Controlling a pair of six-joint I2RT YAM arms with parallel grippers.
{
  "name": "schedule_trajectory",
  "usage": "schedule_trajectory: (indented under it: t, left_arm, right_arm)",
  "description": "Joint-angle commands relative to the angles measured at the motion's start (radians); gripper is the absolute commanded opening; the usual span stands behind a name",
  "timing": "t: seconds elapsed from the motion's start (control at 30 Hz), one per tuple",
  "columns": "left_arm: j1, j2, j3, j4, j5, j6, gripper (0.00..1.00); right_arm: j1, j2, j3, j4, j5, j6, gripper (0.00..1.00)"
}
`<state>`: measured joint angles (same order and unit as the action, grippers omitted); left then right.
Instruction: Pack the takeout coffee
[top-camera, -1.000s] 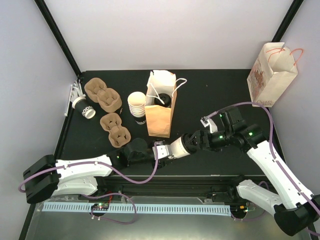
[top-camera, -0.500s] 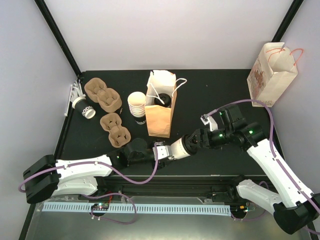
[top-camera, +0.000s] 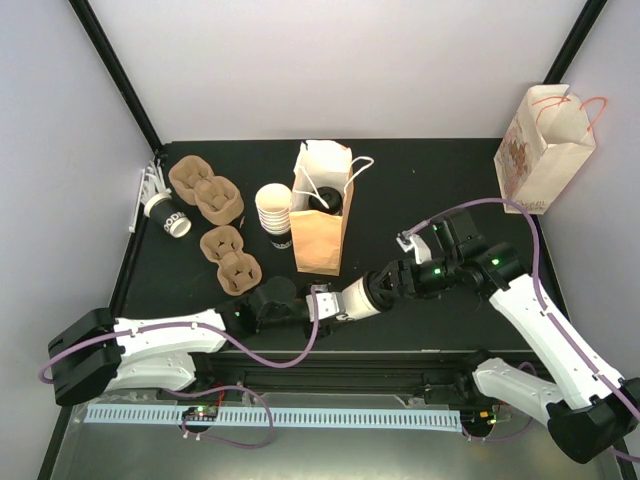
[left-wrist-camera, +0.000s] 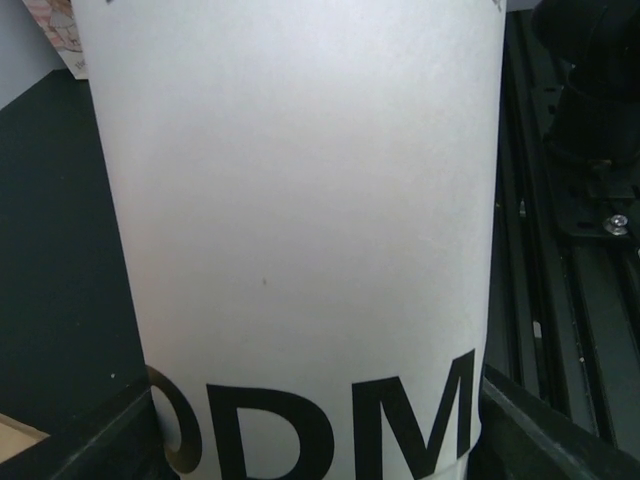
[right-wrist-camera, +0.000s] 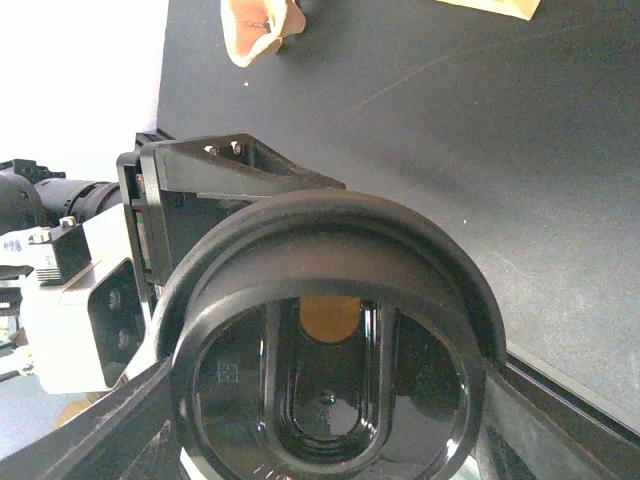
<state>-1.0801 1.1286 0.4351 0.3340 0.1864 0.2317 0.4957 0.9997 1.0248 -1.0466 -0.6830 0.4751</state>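
- Fallen cup (top-camera: 170, 216): lidded, on its side at far left, just beside the carriers (top-camera: 205, 190).
- Cup stack (top-camera: 273, 212): upright and unlidded, close against the brown bag (top-camera: 320, 240). The bag stands open with something round and black in its top.
- Left gripper (top-camera: 335, 302): clamped on the held cup (left-wrist-camera: 300, 200). This cup lies sideways in the air between the two arms, its printed base at this gripper's fingers.
- Lid (right-wrist-camera: 325, 340): at the held cup's mouth, facing the right arm. Whether it is fully seated is hidden.
- Right gripper (top-camera: 388, 282): its fingers flank the lid's rim. Whether they pinch it cannot be told.
- Printed bag (top-camera: 545, 150): upright at far right, well apart from the arms.
- Step, as judged: a mid-air exchange at the lid end, either seating the lid or handing the cup over. The next move calls for a firm hold on the rim before the left gripper lets go. The cup would then travel upright to a bag.
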Motion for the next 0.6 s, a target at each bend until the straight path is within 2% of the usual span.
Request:
schedule_trajectory:
  t: [0.0, 0.1, 0.3, 0.4, 0.43, 0.5, 0.57]
  left_arm:
    - [-0.001, 0.013, 0.039, 0.035, 0.006, 0.0, 0.72]
    - [-0.001, 0.011, 0.035, 0.038, -0.008, -0.024, 0.97]
    - [-0.002, -0.047, 0.023, -0.033, -0.032, -0.104, 0.99]
    - [-0.001, -0.115, -0.015, -0.036, -0.108, -0.189, 0.99]
    - [-0.001, -0.134, -0.03, -0.018, -0.176, -0.217, 0.99]
    - [-0.001, -0.148, -0.045, 0.018, -0.235, -0.184, 0.99]
    - [-0.001, -0.121, -0.024, 0.048, -0.244, -0.075, 0.99]
  right_arm:
    - [0.015, 0.002, -0.003, 0.01, 0.006, -0.007, 0.72]
    - [0.015, 0.007, 0.023, -0.025, 0.078, -0.026, 0.71]
    - [0.018, 0.03, 0.069, -0.105, 0.28, -0.09, 0.7]
    - [0.022, 0.038, 0.065, -0.112, 0.407, -0.1, 0.69]
    - [0.024, 0.038, 0.062, -0.11, 0.434, -0.102, 0.69]
    - [0.026, 0.04, 0.057, -0.106, 0.479, -0.105, 0.69]
    - [0.026, 0.042, 0.051, -0.096, 0.496, -0.11, 0.69]
